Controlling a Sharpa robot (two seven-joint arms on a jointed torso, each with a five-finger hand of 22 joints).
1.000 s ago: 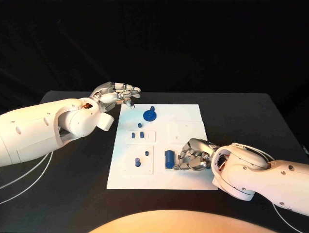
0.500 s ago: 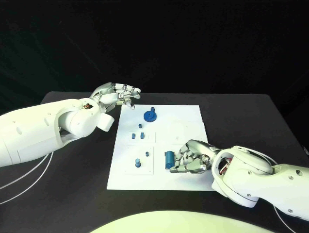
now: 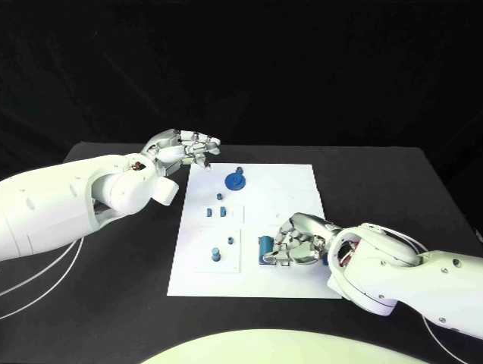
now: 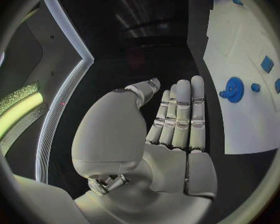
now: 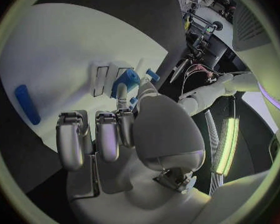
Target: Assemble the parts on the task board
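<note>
— Where's the right hand (image 3: pixel 298 243)?

— Raised over the near part of the white task board (image 3: pixel 290 186), fingers curled beside a blue block (image 3: pixel 265 247). Whether it actually grips the block, I cannot tell.

— And the left hand (image 3: pixel 182 147)?

— Raised over the black surface (image 3: pixel 384 182) just off the board's far left corner, fingers bent in, nothing in it; the wrist view shows an empty palm.

— The other parts?

— A blue gear (image 3: pixel 235 180) stands at the far end of the board. Several small blue pegs (image 3: pixel 223 211) sit mid-board, and a blue bar (image 5: pixel 27 104) lies flat on the board, apart from the hand.
</note>
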